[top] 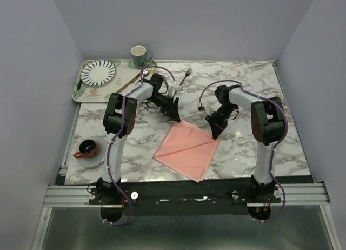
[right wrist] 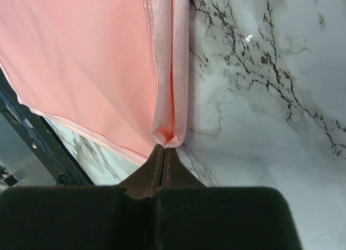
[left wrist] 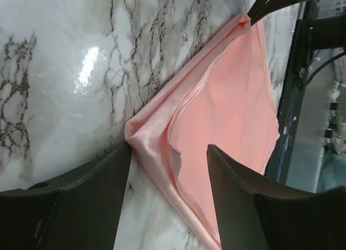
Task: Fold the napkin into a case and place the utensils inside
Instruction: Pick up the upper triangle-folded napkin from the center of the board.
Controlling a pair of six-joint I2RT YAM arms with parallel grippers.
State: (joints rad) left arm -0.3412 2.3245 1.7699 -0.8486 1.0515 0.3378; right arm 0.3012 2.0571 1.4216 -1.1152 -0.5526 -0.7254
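The napkin lies on the desk, one corner between the released left claw tips, another pinched in the right claw.

Bright, even light, soft shadows, with white glare on the marble table.

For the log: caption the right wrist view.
Black right fingers pinch a corner of the folded salmon-pink cloth napkin.

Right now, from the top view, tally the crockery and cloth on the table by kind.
Cups: 2, the mug and the orange cup
Plates: 2, the striped plate and the saucer
Cloths: 1, the napkin
Total: 5
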